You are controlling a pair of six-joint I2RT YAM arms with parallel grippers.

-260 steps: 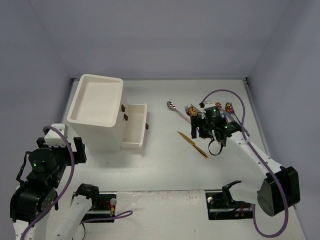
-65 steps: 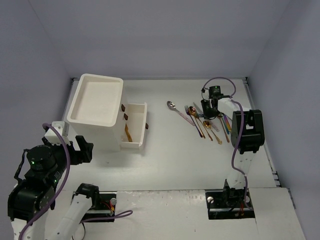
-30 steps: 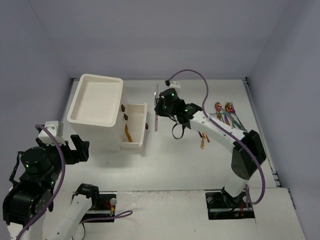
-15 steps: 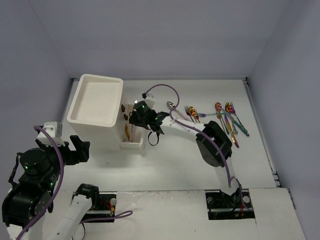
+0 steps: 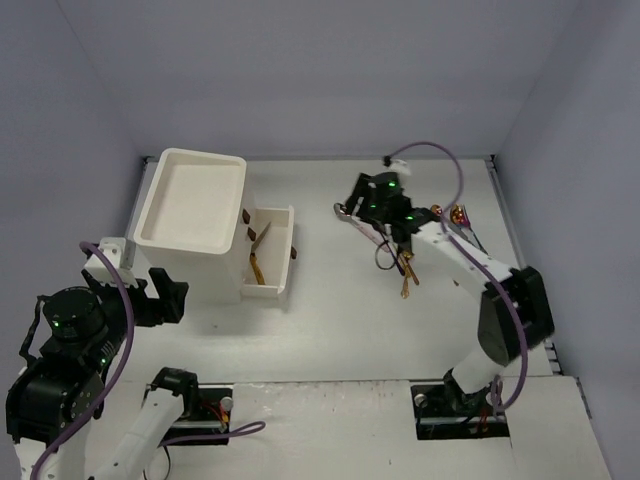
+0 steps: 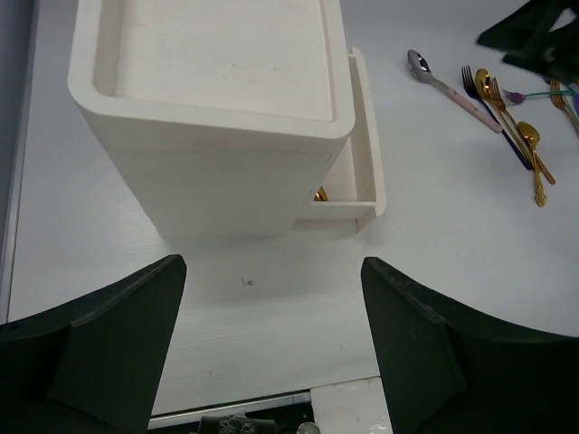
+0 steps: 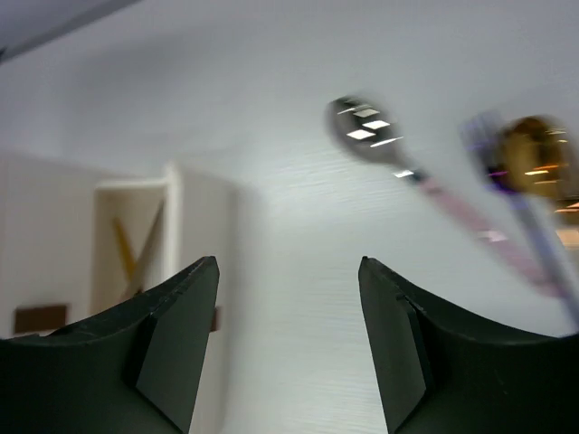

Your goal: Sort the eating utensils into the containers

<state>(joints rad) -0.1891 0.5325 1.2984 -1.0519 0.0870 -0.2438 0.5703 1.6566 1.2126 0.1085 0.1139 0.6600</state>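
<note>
Judging from the layout, this is the gap between one drop and the next pick. Box (image 5: 195,215) stands toward the far left corner of the table, with one drawer (image 5: 268,291) pulled out toward the right edge. Two gold pieces (image 5: 258,262) lie crossed inside the drawer. Right arm (image 5: 440,240) reaches over the far middle of the table, between the drawer and the loose utensils (image 6: 516,127). Right jaws are spread and hold nothing; the wrist view shows bare table between them. The loose utensils lie in a rough row toward the far right corner. A silver spoon (image 6: 452,88) is the end piece on the drawer side, close under the right jaws but not touching them. Left arm (image 5: 70,330) sits at the near left corner, left jaws wide apart and empty, facing the box.

Next move, my guess: go on to the utensils at the far right, leaving the spoon. That calls for lining the jaws across one thin handle, going low to the table and closing without knocking the pieces just beside it. Which drawer suits it I cannot tell; only one is open.
</note>
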